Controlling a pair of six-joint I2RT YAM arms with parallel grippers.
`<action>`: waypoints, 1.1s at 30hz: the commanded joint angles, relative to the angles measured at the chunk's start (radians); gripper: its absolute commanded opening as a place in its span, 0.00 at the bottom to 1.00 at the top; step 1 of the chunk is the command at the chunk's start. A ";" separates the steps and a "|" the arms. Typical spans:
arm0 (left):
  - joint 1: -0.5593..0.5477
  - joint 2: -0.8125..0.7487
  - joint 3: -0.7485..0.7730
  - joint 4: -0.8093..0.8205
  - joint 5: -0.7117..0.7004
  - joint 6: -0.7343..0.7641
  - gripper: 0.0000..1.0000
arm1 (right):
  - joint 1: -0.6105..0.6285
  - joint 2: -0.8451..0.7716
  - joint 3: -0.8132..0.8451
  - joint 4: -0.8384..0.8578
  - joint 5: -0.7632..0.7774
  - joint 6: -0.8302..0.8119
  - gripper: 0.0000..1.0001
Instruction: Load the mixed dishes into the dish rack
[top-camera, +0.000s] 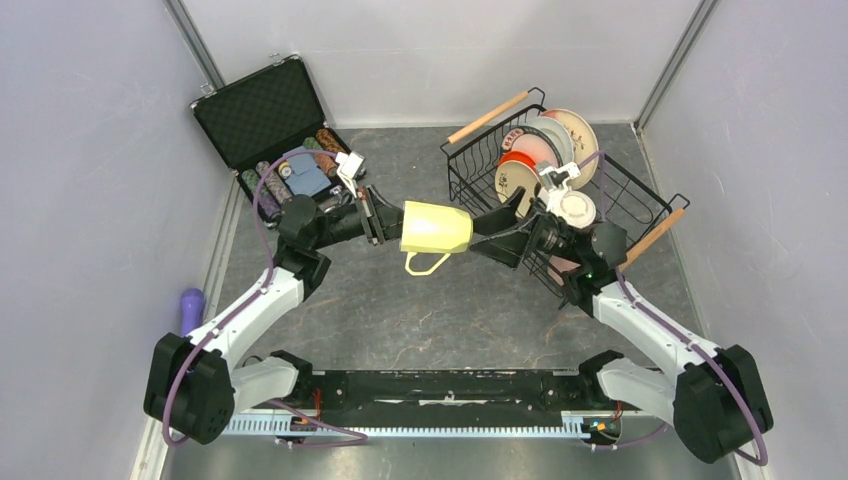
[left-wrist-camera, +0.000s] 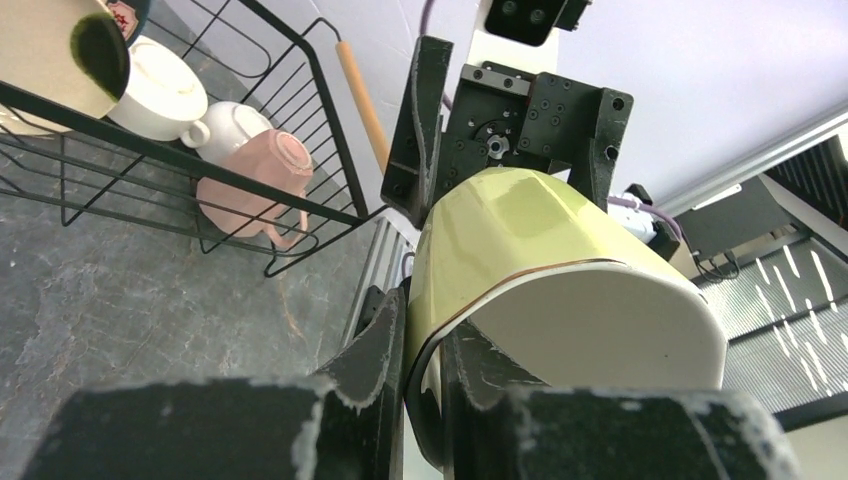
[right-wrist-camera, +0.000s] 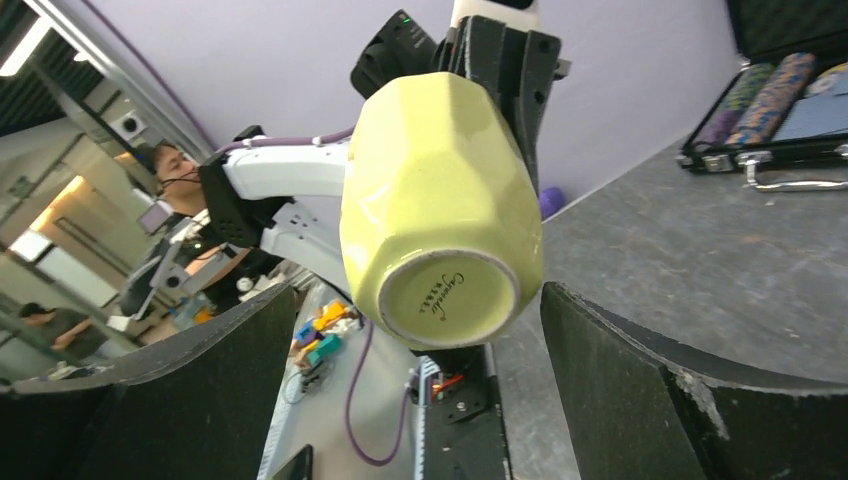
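Mug: yellow-green mug (top-camera: 436, 228) is hanging in the air over the tabletop (top-camera: 420, 320). It is lying on its side between the two arms, with its handle pointing toward the arm bases.
Left jaws: they are pinching the mug's rim, one finger inside the cup and one outside.
Right jaws: they are standing spread wide, one finger on each side of the mug's bottom end. I cannot tell if they are touching it.
Dish rack: dish rack (top-camera: 462, 182) is sitting on the far right part of the tabletop, just behind the right arm (top-camera: 640, 320).
Plates: plates (top-camera: 545, 150) are standing on edge inside the rack.
Other mugs: pink mug (left-wrist-camera: 260, 180) is standing upside down in the rack, with a white mug (left-wrist-camera: 235, 122) just beside it.
Case: black case (top-camera: 262, 105) is sitting open at the far left, with poker chips (top-camera: 265, 185) in it.
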 joint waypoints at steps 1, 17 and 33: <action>0.000 -0.018 0.049 0.138 0.039 -0.074 0.02 | 0.058 0.053 0.050 0.126 0.008 0.079 0.98; -0.012 -0.027 0.074 0.027 0.056 0.031 0.02 | 0.168 0.186 0.115 0.172 0.098 0.170 0.98; -0.012 -0.052 0.096 -0.155 0.007 0.149 0.24 | 0.201 0.174 0.110 0.089 0.101 0.118 0.37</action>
